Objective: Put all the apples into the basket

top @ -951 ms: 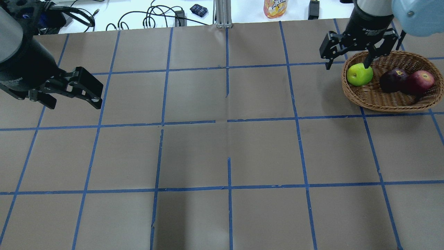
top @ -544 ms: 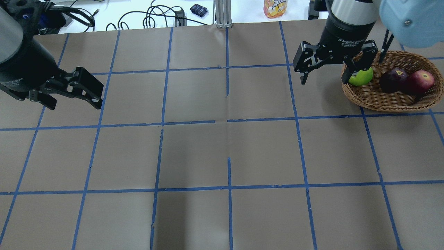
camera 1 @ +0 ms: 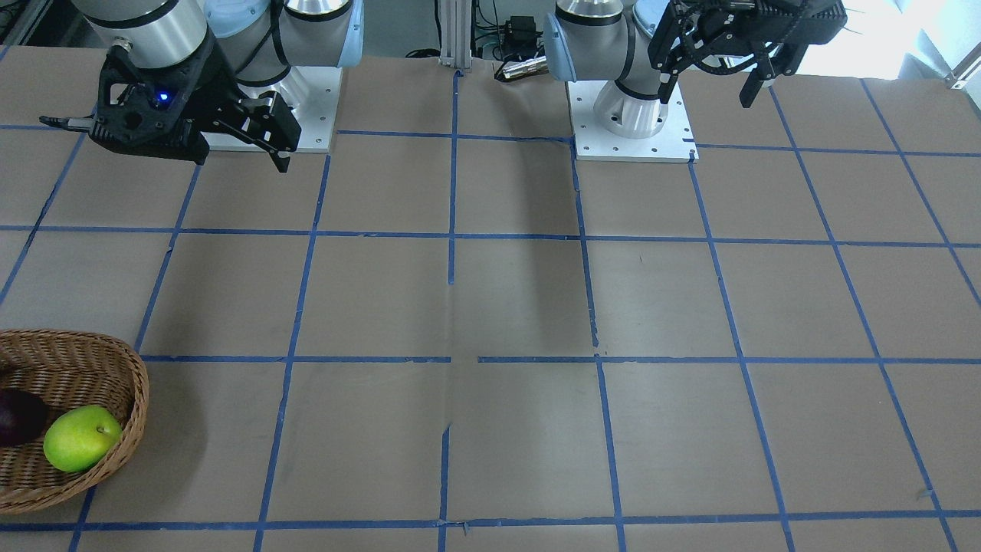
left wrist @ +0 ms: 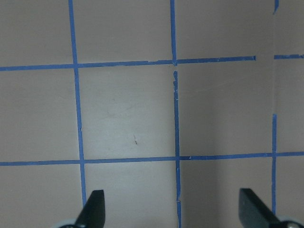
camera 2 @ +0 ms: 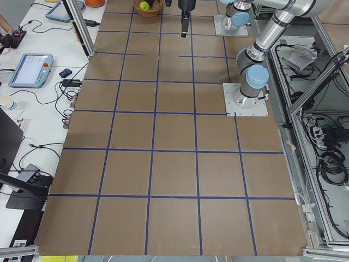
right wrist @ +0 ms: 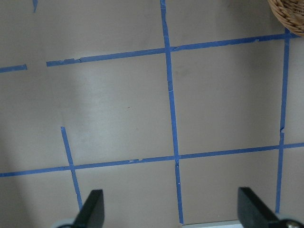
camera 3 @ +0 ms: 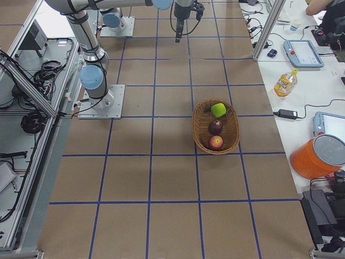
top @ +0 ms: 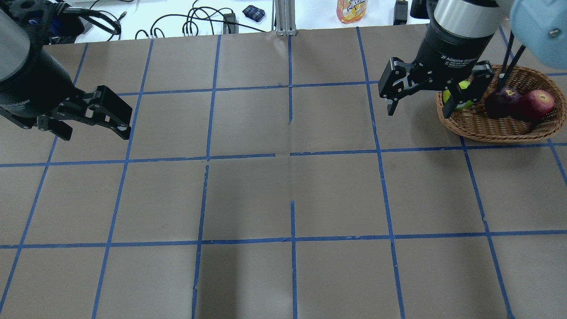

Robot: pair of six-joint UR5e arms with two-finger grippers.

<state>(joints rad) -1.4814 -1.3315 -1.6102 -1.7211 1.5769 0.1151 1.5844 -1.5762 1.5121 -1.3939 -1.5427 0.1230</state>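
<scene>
One broad table (top: 248, 195), papered in brown and gridded with blue tape (top: 292, 239), carries everything. Over it reach the two arms: the left arm (top: 22, 75) comes in at the overhead view's left edge, and the right arm (top: 460, 22) comes down at its top right corner.

Next in size is the basket (top: 500, 135), an oval of brown wicker that sits on the robot's right side of the table, towards its far edge. All three apples lie inside it.

The right gripper (top: 418, 110) hangs above the table well back from the basket, towards the robot's bases, with its jaws wide apart and nothing between them. Its own camera shows bare paper below and only a sliver of wicker in one corner. The left gripper (top: 95, 133) is well apart from all this, over the table's left side, jaws likewise spread and empty.

Smallest are the apples, set in a row. The green apple (camera 1: 80, 438) lies at the end nearest the right gripper (in the overhead view one finger half covers it). The dark purple apple (top: 502, 102) sits in the middle, and the red apple (top: 538, 103) touches it at the far end.
</scene>
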